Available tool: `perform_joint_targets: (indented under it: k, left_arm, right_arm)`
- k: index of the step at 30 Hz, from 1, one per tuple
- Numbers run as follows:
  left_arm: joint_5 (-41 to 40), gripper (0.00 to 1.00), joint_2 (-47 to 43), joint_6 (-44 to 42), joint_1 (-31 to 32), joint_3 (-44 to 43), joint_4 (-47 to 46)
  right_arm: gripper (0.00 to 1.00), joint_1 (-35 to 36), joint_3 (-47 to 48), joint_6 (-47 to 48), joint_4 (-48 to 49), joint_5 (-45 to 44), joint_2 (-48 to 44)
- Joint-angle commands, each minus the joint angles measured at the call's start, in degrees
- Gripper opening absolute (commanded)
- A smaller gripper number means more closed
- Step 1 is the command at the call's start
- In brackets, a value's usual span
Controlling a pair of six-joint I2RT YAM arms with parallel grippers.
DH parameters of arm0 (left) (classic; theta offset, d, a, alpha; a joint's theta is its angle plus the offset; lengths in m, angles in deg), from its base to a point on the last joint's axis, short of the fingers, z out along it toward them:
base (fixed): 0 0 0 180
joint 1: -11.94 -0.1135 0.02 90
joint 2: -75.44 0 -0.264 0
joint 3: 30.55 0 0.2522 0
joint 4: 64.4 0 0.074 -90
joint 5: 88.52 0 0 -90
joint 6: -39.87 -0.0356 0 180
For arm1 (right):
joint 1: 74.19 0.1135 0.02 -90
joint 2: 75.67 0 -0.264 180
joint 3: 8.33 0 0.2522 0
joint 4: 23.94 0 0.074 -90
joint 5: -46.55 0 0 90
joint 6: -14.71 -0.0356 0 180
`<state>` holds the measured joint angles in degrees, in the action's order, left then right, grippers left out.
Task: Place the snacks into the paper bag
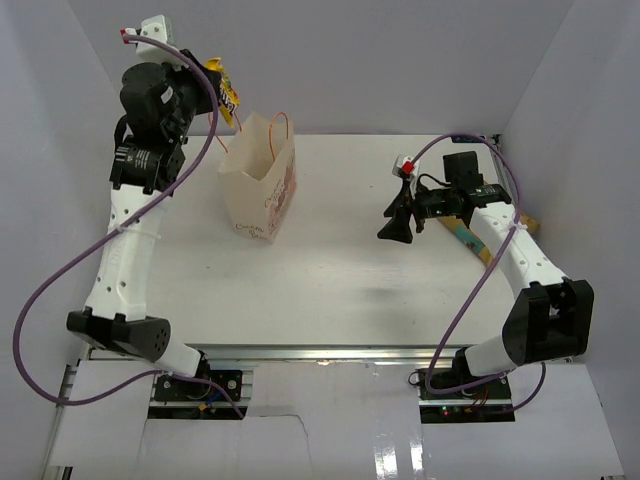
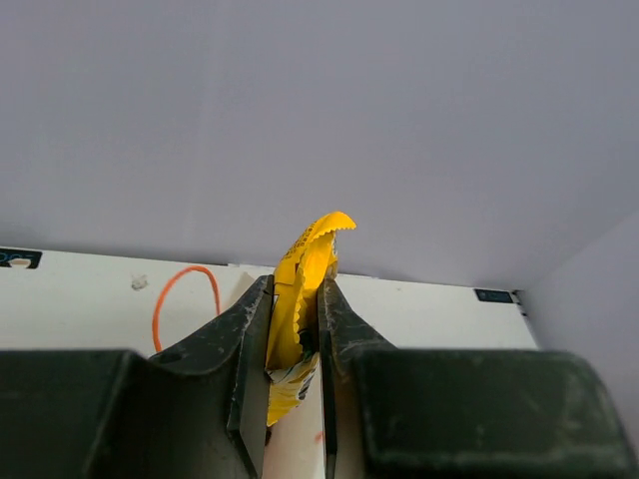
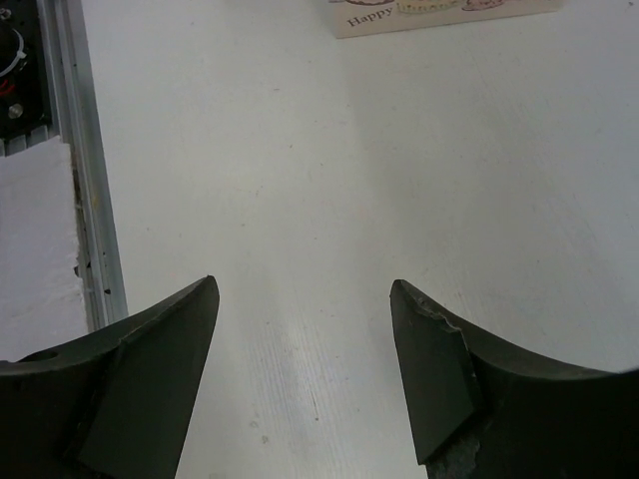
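Note:
My left gripper (image 1: 215,92) is raised at the back left, just left of and above the paper bag (image 1: 260,180). It is shut on a yellow snack packet (image 1: 225,96), which sticks up between the jaws in the left wrist view (image 2: 303,289). The cream bag stands upright and open, with reddish print on its side and an orange loop handle (image 2: 170,299). My right gripper (image 1: 395,222) is open and empty, well above the bare table at mid right. The bag's bottom edge with printed lettering shows in the right wrist view (image 3: 439,15). The other snacks are not visible.
A thin tan and yellow strip (image 1: 478,240) lies on the table under my right forearm. White walls close the back and both sides. An aluminium rail (image 3: 90,200) runs along the table's near edge.

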<state>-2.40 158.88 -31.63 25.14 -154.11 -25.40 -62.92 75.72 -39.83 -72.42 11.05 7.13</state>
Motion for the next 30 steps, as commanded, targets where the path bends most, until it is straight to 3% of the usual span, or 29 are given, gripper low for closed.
perform_joint_targets:
  k: [1, 9, 10, 13, 14, 18, 21, 26, 28, 30]
  left_arm:
    - [-0.2, 0.00, 6.3, -3.5, -1.4, -3.8, 1.7]
    - [2.1, 0.01, 12.1, -4.1, -1.6, -2.2, 0.3]
    - [2.3, 0.04, 12.4, -4.0, -1.6, -1.7, 0.2]
    - [3.8, 0.37, 12.7, -3.6, -1.6, -0.5, 0.3]
    - [3.8, 0.55, 12.6, -3.4, -1.6, -0.5, 0.4]
    - [8.4, 0.75, 10.4, -2.6, -1.7, -0.9, 1.3]
    - [9.8, 0.82, 7.3, -2.7, -1.6, 1.1, 1.3]
    - [10.6, 0.86, -2.5, -0.7, -1.6, 8.4, 1.0]
    - [11.1, 0.88, -6.3, 0.7, -1.6, 15.0, 0.8]
    - [11.5, 0.90, -13.2, 2.2, -1.6, 20.5, 0.0]
  right_arm:
    - [0.75, -1.2, -0.6, 1.2, -0.4, -2.0, -2.0]
    - [0.76, -4.0, 0.2, 0.8, -0.4, -7.7, -1.9]
    - [0.76, -4.1, 0.3, 0.7, -0.4, -8.7, -1.8]
    - [0.76, -4.7, 0.9, 0.5, -0.4, -11.7, -0.8]
    - [0.76, -4.8, 1.2, 0.6, -0.4, -12.7, -0.2]
    - [0.77, -4.8, 3.4, 1.8, 0.2, -19.6, 1.6]
    - [0.77, -4.8, 6.3, 1.8, 1.6, -29.9, 4.5]
    - [0.79, -4.1, 9.3, 0.1, 6.1, -52.5, 10.6]
    - [0.81, -3.9, 8.6, -0.5, 10.0, -62.4, 11.9]
    - [0.82, -3.7, 8.5, 1.1, 10.9, -65.8, 14.1]
